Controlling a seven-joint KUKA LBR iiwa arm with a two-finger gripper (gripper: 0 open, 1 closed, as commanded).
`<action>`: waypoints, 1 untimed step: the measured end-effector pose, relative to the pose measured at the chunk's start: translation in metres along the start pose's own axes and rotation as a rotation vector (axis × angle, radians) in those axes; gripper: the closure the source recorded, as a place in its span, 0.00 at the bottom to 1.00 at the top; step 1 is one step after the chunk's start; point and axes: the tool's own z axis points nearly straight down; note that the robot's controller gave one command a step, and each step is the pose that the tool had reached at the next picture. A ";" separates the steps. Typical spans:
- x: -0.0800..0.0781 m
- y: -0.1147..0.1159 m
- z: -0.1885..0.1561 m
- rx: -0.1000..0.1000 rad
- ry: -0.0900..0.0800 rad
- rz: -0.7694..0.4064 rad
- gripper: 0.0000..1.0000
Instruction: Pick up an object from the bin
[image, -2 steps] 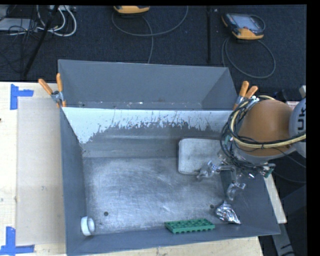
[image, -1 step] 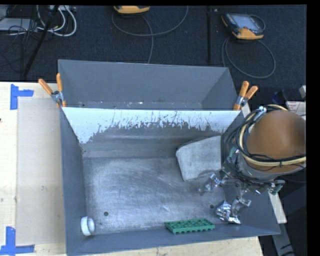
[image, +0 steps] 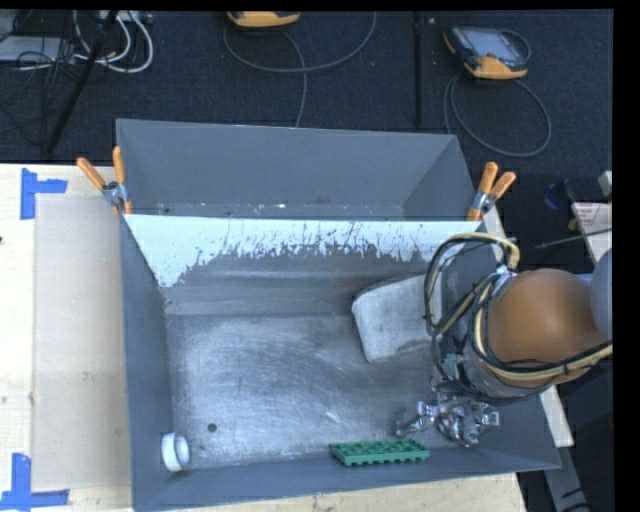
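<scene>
Strip of green plastic, flat, long and ridged like a toothed building piece (image: 380, 453), lies on the floor of the grey metal bin (image: 142, 330) close along the near wall, right of the middle. Its right end is just beside the metal two-finger gripper (image: 455, 420), which is low over the floor up and to the right of it, apart from the strip as far as can be seen. Nothing shows in its grasp, and whether the tool is clenched or released cannot be told from this angle. Above the gripper, the arm's rounded orange cover (image: 540, 315) and its looped yellow and black cables (image: 450, 275) crowd the bin's right wall and right-hand corner. A pale grey, soft-looking rounded pad (image: 388, 315) lies up and left of the gripper, at the foot of the far slope. A small white cylinder (image: 175, 451) sits in the near left corner, against the walls. Between the cylinder and the strip, and across the middle, the scuffed floor is open.
</scene>
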 end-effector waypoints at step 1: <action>0.005 -0.003 -0.001 0.009 0.007 -0.001 1.00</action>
